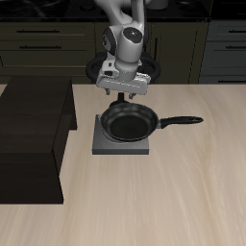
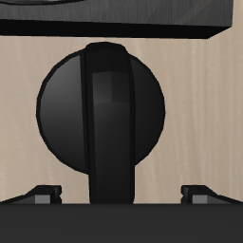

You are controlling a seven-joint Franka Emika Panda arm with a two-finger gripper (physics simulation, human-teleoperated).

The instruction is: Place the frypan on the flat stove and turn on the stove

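Observation:
The black frypan [image 1: 130, 122] sits on the flat stove [image 1: 104, 146], its long handle [image 1: 183, 122] sticking out sideways over the table. My gripper [image 1: 120, 96] hangs over the stove's back edge, just behind the pan. In the wrist view the stove's round black knob [image 2: 102, 114] with its raised ridge fills the middle, close below the gripper [image 2: 121, 195]. The stove's dark edge [image 2: 114, 19] lies beyond it. The fingertips [image 2: 43, 195] stand wide apart and touch nothing. The gripper partly hides the knob in the exterior view.
A large dark brown block [image 1: 34, 135] stands on the table beside the stove. Dark cabinets [image 1: 38, 43] run along the back behind the robot. The light wooden tabletop [image 1: 163, 202] stretches toward the front edge.

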